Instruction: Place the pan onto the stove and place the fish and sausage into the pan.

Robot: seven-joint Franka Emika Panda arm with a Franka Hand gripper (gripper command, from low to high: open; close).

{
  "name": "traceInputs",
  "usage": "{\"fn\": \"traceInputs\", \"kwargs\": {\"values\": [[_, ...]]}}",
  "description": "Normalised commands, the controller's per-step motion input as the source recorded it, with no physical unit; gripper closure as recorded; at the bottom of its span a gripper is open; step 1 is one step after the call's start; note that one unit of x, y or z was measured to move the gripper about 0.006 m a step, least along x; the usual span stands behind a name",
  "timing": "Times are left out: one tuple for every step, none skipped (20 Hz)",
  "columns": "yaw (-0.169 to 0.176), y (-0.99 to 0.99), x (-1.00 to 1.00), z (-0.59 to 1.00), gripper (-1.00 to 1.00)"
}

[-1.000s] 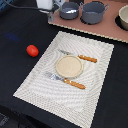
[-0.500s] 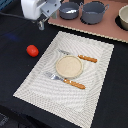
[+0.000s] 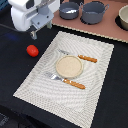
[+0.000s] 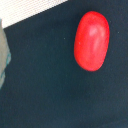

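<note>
I see my gripper (image 3: pixel 34 34) hanging over the dark table (image 3: pixel 15 60), fingers apart. The sausage (image 3: pixel 32 50) lies on the table near it at about 6 o'clock, free of any grip; my wrist view shows it (image 4: pixel 91 41) glossy and oblong. At 2 o'clock the pan (image 3: pixel 69 10) sits on the stove (image 3: pixel 107 31) beside a larger pot (image 3: pixel 93 11). At 4 o'clock, a striped placemat (image 3: pixel 95 85) carries a plate (image 3: pixel 69 66)

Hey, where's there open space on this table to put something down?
Free: the dark tabletop on the exterior view's right of the placemat, and the placemat's near end below the plate. Crowded: the stove with the pan and pot; the gripper hangs above the sausage.
</note>
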Motion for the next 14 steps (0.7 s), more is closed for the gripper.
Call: {"fn": "traceInputs", "kwargs": {"values": [[-0.059, -0.11, -0.04, -0.37, -1.0], [-0.044, -0.07, -0.01, -0.37, -1.0], [-0.03, 0.0, -0.01, -0.39, -1.0], [-0.024, 0.0, -0.03, -0.41, -1.0], [-0.012, 0.0, -0.08, -0.44, -1.0], [-0.007, -0.01, -0.1, -0.45, -1.0], [-0.006, -0.02, -0.1, -0.47, -1.0], [-0.006, -0.03, -0.13, -0.47, -1.0], [-0.005, -0.01, -0.14, -0.48, -1.0], [-0.005, -0.04, -0.18, -0.49, -1.0], [-0.006, -0.03, -0.19, -0.48, -1.0], [-0.007, -0.04, -0.19, -0.45, -1.0], [-0.009, -0.05, -0.22, -0.44, -1.0], [-0.011, -0.06, -0.23, -0.42, -1.0]]}}
